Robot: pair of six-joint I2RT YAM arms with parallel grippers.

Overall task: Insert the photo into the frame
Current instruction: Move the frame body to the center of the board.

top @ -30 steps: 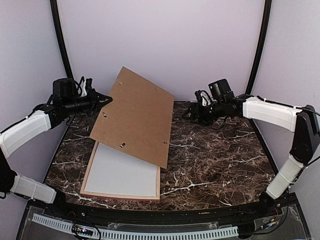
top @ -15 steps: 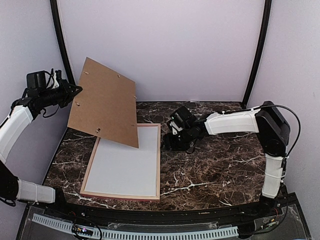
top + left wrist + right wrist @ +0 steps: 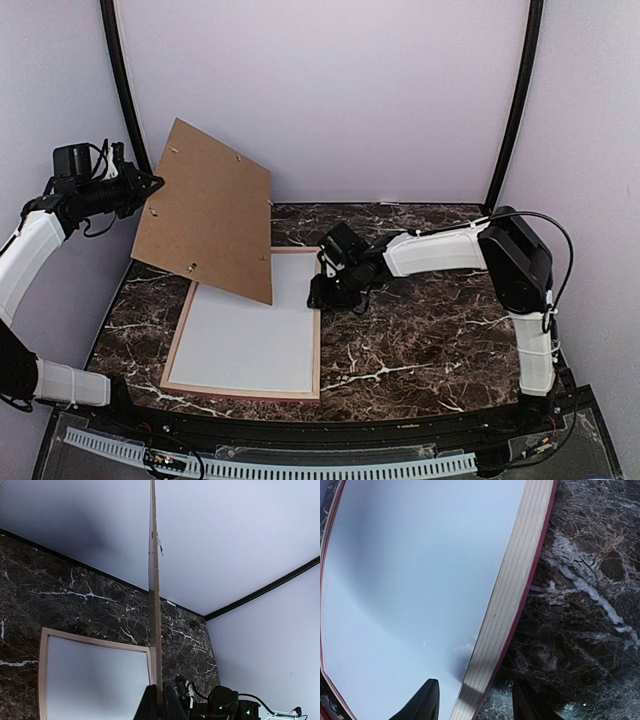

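**Right gripper reaches the frame rail**

Since half a second ago my right gripper has slid left. Its spread fingers now straddle the right rail of the one frame, lying lower left on the desk. One white sheet fills it. My left gripper clamps the one brown backing board, tilted, upper left.

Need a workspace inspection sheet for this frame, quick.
Surface: dark veined marble tabletop, no spills seen.
Job's things: thin-railed pale wooden frame lies back up, white sheet filling it; landscape photo not identifiable.
Clutter: nothing seen.
Tools: left tool shut on plain brown backing board, raised, tilted, over frame's far-left corner; right tool open, straddling frame's right rail.
Cables: black cable loops beside right arm.
Surroundings: pale walls, black corner posts.
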